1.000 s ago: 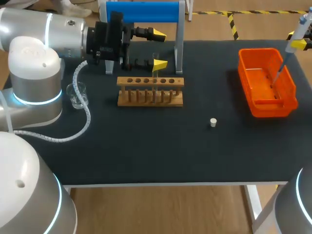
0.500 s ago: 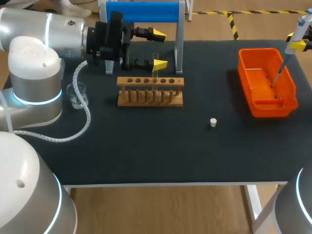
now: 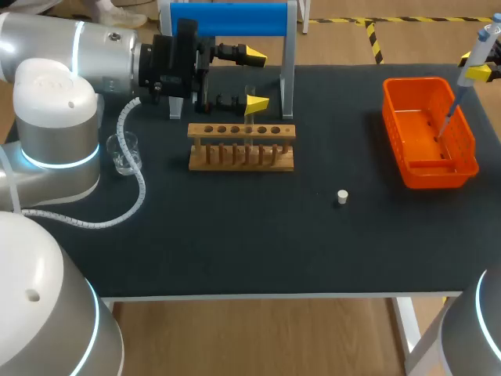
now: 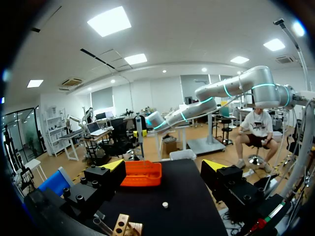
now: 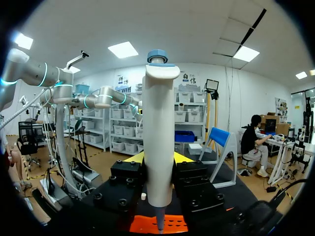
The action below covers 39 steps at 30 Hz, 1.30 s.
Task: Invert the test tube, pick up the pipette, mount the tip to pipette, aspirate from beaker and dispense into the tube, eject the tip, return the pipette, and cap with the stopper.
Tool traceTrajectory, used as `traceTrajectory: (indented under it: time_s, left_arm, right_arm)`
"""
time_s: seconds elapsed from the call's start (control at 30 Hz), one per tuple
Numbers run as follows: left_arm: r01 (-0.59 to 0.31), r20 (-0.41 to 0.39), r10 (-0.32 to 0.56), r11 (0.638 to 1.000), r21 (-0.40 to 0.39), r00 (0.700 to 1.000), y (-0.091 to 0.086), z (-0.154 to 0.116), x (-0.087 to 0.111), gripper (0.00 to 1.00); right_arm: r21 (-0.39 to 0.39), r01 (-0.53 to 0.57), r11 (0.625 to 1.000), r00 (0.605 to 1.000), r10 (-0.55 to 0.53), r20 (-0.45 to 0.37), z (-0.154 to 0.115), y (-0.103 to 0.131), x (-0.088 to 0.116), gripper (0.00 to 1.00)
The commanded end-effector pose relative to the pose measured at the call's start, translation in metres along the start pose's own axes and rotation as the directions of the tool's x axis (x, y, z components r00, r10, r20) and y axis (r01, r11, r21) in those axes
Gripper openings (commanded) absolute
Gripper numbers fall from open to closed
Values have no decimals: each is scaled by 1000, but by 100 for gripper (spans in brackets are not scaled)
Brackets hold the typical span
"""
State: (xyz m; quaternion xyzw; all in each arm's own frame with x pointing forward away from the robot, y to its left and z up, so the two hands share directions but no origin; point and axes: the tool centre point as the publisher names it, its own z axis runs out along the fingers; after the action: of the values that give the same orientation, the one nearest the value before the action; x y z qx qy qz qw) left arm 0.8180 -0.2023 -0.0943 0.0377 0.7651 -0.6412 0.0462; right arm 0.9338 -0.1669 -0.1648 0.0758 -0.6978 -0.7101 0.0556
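Tip-ejection step: right end effector (image 5: 158,158) clenched on the upright pipette (image 5: 159,142) above the orange bin (image 3: 415,168) at the worktop's right, tip apparently on; left end effector (image 3: 255,78) released beside the rack (image 3: 241,146); next, eject the tip, then return the pipette.

The head camera sits high behind the robot, looking steeply down on the whole table (image 3: 235,251). The left wrist camera sits just above the wooden rack (image 4: 123,227), facing level across the tabletop toward the orange bin (image 4: 141,174). The right wrist camera is close over that bin, looking past the pipette (image 5: 160,147) back across the table. All three views share the bin.
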Motion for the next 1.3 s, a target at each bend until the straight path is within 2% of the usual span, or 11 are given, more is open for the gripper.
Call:
traceTrajectory:
  time_s: [0.03, 0.87, 0.97, 1.07, 1.23, 1.3]
  left_arm:
    - [-2, 2, 2, 1000, 5, 1000, 1, -1, 1, 100]
    - [-2, 2, 2, 1000, 5, 1000, 1, -1, 1, 100]
    - [-13, -11, 13, 1000, -16, 1000, -4, 11, -6, 100]
    - [-26, 1, 26, 999, -26, 1000, -17, 27, -10, 100]
    - [-42, -7, 42, 998, -50, 999, -42, 69, -13, 100]
    - [-19, -15, 18, 997, -69, 1000, -52, 92, -16, 100]
  right_arm:
    - [0, 1, 1000, 1000, -1, -8, -3, 0, -2, 0]
    - [0, 1, 1000, 1000, -1, -8, -3, 0, -2, 0]
    - [0, 1, 1000, 1000, -1, -8, -3, 0, -2, 0]
    - [0, 1, 1000, 1000, -1, -8, -3, 0, -2, 0]
    - [0, 1, 1000, 1000, -1, -8, -3, 0, -2, 0]
    - [0, 1, 1000, 1000, -1, -8, -3, 0, -2, 0]
